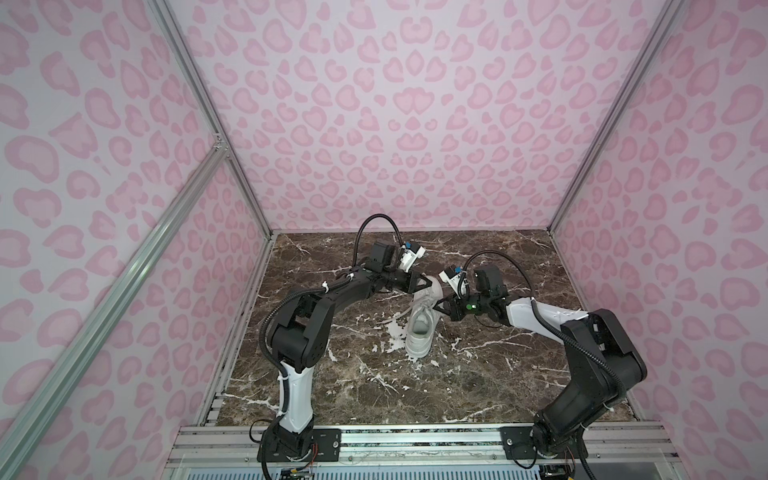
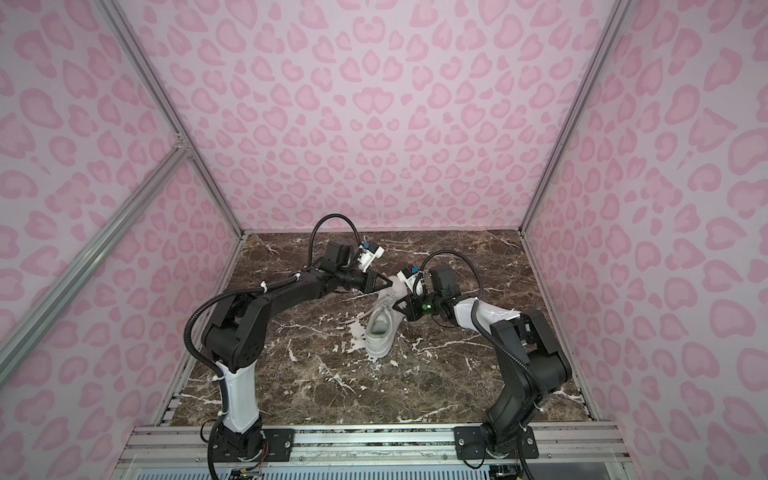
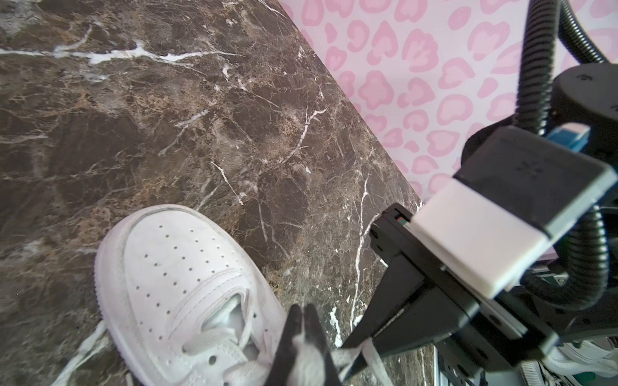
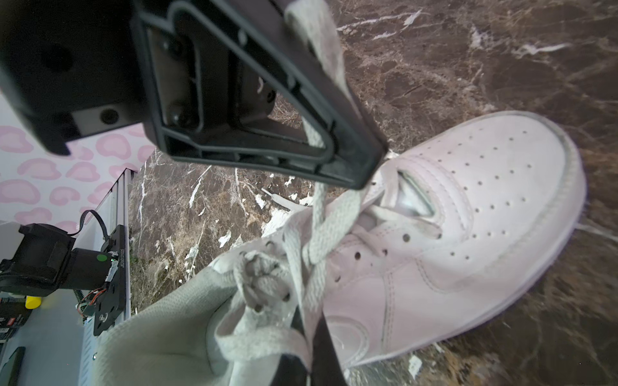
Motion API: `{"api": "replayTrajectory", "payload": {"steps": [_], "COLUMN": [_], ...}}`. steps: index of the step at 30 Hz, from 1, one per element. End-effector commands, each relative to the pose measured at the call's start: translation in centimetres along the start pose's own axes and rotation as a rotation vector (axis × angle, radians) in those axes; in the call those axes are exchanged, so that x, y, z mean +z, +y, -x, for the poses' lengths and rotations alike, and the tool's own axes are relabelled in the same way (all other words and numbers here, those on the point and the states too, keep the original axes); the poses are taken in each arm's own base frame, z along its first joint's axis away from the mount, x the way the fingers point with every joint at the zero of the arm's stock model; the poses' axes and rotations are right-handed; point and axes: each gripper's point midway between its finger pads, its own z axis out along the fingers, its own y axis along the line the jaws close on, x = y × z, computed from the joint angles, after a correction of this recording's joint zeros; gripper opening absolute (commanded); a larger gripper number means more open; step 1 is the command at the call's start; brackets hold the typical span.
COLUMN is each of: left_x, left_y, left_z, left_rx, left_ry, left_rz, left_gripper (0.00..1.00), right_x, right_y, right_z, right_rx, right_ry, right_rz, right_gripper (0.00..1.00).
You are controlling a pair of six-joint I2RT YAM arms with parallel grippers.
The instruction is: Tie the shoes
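The white sneaker [image 1: 420, 332] sits around the middle of the marble table [image 1: 365, 399], toe toward the far edge. Both claws are clamped tight on its laces [image 4: 317, 230]: left gripper [image 3: 302, 315] and right gripper [image 4: 309, 324], 1 strand each.

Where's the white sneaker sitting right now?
In both top views the white sneaker sits on the marble table near its middle, toe toward the back wall, between the left pincer and right pincer, both shut on its laces.
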Motion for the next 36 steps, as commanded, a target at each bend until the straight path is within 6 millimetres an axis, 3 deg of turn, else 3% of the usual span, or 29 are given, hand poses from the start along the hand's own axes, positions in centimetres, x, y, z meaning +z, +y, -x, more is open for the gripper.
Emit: {"api": "replayTrajectory", "payload": {"steps": [1,10,17,23,36], "left_x": [-0.3,-1.2,-2.7,-4.4,-5.2], "left_y": [0.6,2.1,1.4,2.1,3.7], "left_z": [0.4,1.0,1.9,2.4,2.6], "left_rx": [0.024,0.041,0.082,0.116,0.071], "left_ry": [-0.004,-0.012,-0.051,-0.061,-0.071], "left_rz": [0.033,0.121,0.17,0.277,0.37], "left_gripper": [0.03,0.03,0.03,0.03,0.03], "right_x": [-0.2,-0.9,-1.2,-1.0,-1.0], "right_y": [0.0,0.5,1.6,1.3,1.1], "right_z": [-1.0,-2.8,-2.2,-2.3,-3.7], "right_rx": [0.005,0.039,0.036,0.055,0.07], "right_ry": [0.045,0.107,0.071,0.089,0.136], "right_rz": [-0.008,-0.012,0.026,0.018,-0.017], "right_gripper": [0.0,0.0,0.0,0.0,0.0]}}
